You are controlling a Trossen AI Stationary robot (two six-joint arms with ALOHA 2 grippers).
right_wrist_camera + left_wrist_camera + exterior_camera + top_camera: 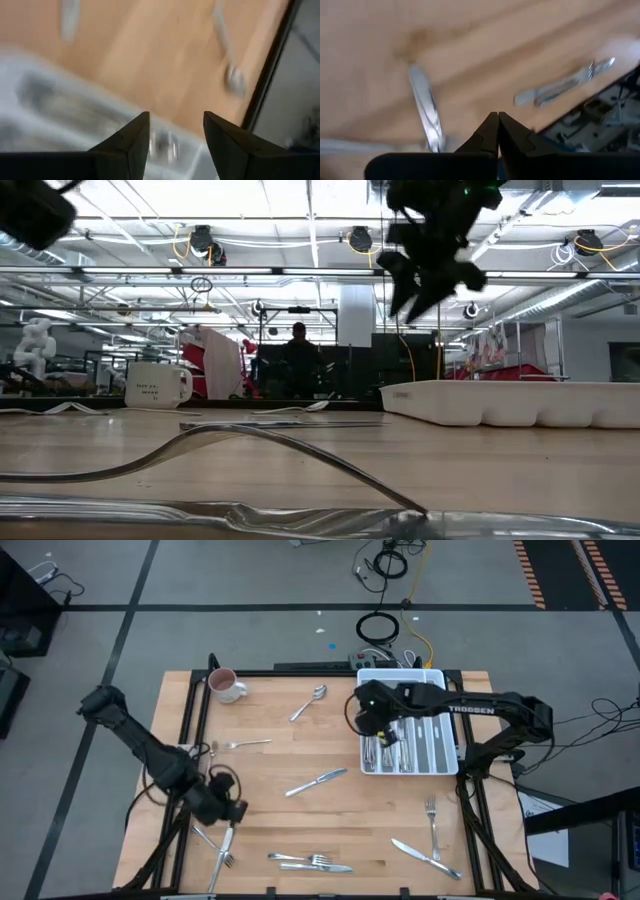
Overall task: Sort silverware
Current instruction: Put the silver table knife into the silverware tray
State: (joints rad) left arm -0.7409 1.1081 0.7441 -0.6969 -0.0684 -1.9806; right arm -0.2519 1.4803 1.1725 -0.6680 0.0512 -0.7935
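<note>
While the right gripper point(385, 732) hangs over the left end of the white tray point(440, 675), its fingers point(131, 140) stand parted with nothing between them; a piece looks just dropped, so the step in hand is a deposit into the tray.

Item, tray: several pieces already lie in its compartments, seen from above; which kinds I cannot tell.

Item, left gripper point(232, 808): well above the table near its front left corner, fingers point(487, 131) pressed together, gripping nothing that shows, above a fork point(222, 850) and a knife point(426, 107).

Item, loose silverware on the wooden table point(290, 830):
- spoon point(310, 702), near the back, between the mug point(226, 686) and the tray;
- fork at the left edge point(240, 744);
- knife point(318, 781) near the middle;
- fork and knife together point(310, 862) at the front edge;
- fork point(432, 818) and knife point(425, 856) at the front right.

Next move, as I judge it: the right arm must reach for a loose piece, the middle knife or the spoon being nearest. The left gripper must part its fingers before it can pinch the fork below it.

Room: the middle of the table is open, and the arms are well apart. Pieces at the front and left edges lie close to the black frame rail point(192, 715), leaving little margin for a push.
</note>
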